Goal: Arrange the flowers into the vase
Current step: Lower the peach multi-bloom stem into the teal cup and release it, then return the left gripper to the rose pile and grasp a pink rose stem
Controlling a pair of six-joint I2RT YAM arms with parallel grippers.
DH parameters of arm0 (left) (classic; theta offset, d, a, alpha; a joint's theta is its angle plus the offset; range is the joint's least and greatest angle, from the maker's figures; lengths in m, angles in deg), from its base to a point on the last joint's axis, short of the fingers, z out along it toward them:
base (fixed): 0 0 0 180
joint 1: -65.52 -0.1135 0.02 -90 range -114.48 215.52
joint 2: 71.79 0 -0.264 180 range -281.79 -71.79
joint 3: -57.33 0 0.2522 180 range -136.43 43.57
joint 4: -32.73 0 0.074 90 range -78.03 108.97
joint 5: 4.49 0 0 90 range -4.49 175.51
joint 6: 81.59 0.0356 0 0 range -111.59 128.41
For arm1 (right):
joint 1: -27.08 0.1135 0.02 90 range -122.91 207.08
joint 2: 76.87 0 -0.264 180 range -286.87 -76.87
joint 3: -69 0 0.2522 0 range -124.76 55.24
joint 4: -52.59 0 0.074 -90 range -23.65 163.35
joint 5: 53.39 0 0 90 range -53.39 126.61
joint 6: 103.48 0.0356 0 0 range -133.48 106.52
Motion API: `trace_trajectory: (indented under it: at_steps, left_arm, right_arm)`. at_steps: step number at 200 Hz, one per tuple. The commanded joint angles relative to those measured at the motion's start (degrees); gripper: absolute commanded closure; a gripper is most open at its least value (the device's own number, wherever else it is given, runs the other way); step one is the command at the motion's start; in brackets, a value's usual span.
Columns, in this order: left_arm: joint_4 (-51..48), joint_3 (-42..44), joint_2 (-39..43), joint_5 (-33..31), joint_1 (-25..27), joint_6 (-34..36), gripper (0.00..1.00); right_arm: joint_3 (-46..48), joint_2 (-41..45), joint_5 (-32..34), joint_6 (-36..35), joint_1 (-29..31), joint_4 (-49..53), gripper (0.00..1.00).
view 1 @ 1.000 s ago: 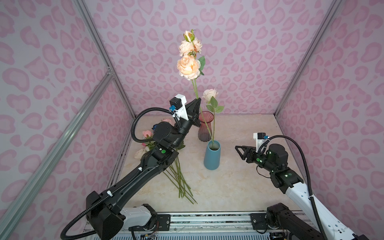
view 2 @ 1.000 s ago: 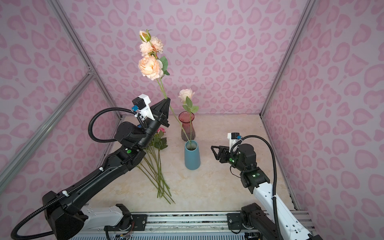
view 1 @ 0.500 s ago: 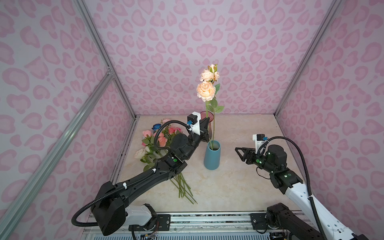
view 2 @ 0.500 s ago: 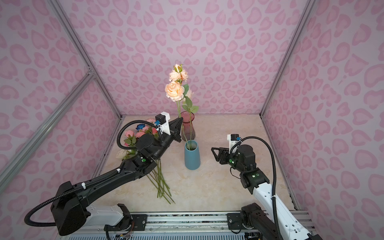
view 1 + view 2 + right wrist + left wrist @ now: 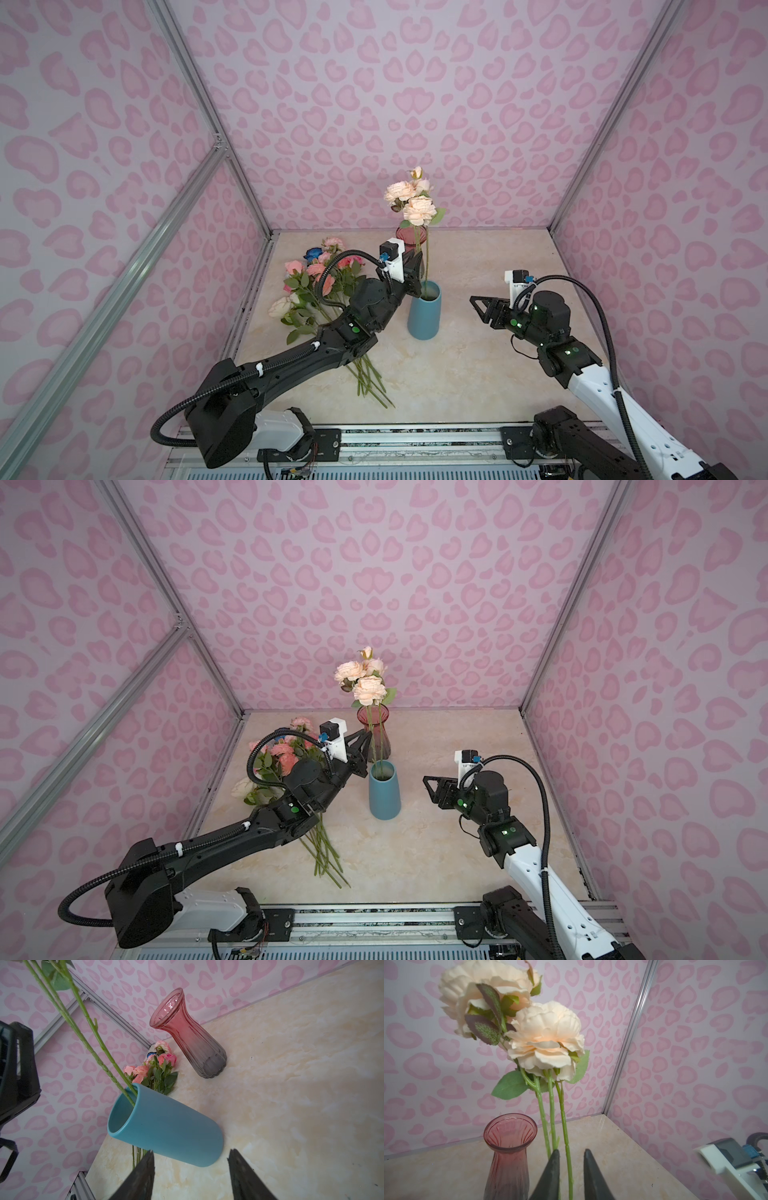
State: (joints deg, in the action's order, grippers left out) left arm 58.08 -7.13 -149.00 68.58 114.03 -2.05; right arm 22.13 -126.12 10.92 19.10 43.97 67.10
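Note:
A teal vase (image 5: 424, 316) (image 5: 385, 796) (image 5: 166, 1132) stands mid-table with peach flowers (image 5: 417, 210) (image 5: 369, 690) (image 5: 546, 1041) upright in it, their green stems dropping into its mouth. My left gripper (image 5: 417, 272) (image 5: 366, 746) (image 5: 571, 1152) sits just above the rim. It is open by a narrow gap, with one stem (image 5: 568, 1159) loose between the fingers. My right gripper (image 5: 478, 305) (image 5: 430, 785) (image 5: 191, 1153) hangs open and empty, pointing at the vase from its right. More flowers (image 5: 320, 274) (image 5: 286, 750) (image 5: 155, 1068) lie heaped on the table at the left.
A pink glass vase (image 5: 405, 239) (image 5: 384, 733) (image 5: 508, 1147) (image 5: 187, 1032) stands empty just behind the teal one. Stems of the pile (image 5: 370, 382) run toward the front edge under my left arm. Patterned walls close three sides.
My left arm came down and forward, lowering the peach flowers' stems into the teal vase. Its jaws have parted off the stem. The right arm has stayed put.

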Motion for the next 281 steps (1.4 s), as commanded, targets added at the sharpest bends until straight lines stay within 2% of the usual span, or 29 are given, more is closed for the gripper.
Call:
trace_trajectory:
  at_steps: [1,54,85,99,117,120,127,136,148,158,172,186,239,279,281]
  left_arm:
    - [0.56,0.63,1.39,-0.61,0.32,-0.43,0.76]
    - [-1.80,2.44,6.17,-0.39,0.95,0.13,0.75]
    - [-7.96,3.73,12.23,-2.33,1.42,1.03,0.72]
    - [-13.05,4.92,15.85,-7.25,1.41,0.75,0.68]
    - [-22.72,6.11,19.46,-17.88,1.04,-1.79,0.65]
    - [-24.50,6.32,19.95,-19.88,0.79,-2.75,0.65]
    - [-30.13,6.85,20.85,-23.82,-0.03,-6.17,0.56]
    - [-37.86,7.23,21.63,-25.50,-1.89,-11.86,0.54]
    - [-48.51,7.54,21.91,-23.89,-6.23,-20.72,0.54]
    - [-53.74,8.60,21.64,-18.33,-10.84,-25.83,0.54]
    - [-56.89,10.85,20.75,-12.33,-16.71,-31.01,0.55]
    - [-57.57,12.40,18.90,-8.67,-21.02,-34.43,0.55]
    - [-56.74,9.61,5.84,-0.48,-31.58,-36.05,0.59]
    - [-55.64,4.26,-5.32,-1.28,-33.58,-34.17,0.63]
    - [-55.64,4.00,-5.83,-1.38,-33.64,-34.03,0.66]
  right_arm:
    - [0.08,0.03,0.17,0.38,0.11,-1.57,0.42]
    - [-0.02,0.82,0.58,0.16,0.15,-1.17,0.42]
    - [-0.95,1.01,0.71,-0.23,0.15,-0.13,0.42]
    - [-1.07,1.01,0.41,-0.32,0.22,0.09,0.42]
    - [-1.77,0.70,-0.54,-0.61,0.73,1.16,0.42]
    - [-1.91,0.70,-0.89,-0.87,0.93,1.50,0.43]
    - [-2.34,0.79,-1.24,-1.40,1.54,2.29,0.43]
    - [-2.91,1.33,-0.73,-1.39,2.84,3.46,0.45]
    - [-2.88,3.36,0.92,-1.46,6.37,3.21,0.45]
    - [-2.97,4.53,4.22,-2.32,9.71,2.94,0.44]
    - [-4.33,4.39,9.27,-5.04,14.30,4.27,0.43]
    - [-5.25,2.16,11.10,-6.10,15.56,4.69,0.44]
    - [-4.01,-3.22,8.72,-3.76,15.57,1.32,0.47]
    - [-3.20,-2.78,10.05,-4.39,15.57,1.96,0.47]
    - [-3.16,-2.78,10.09,-4.42,15.56,1.92,0.47]
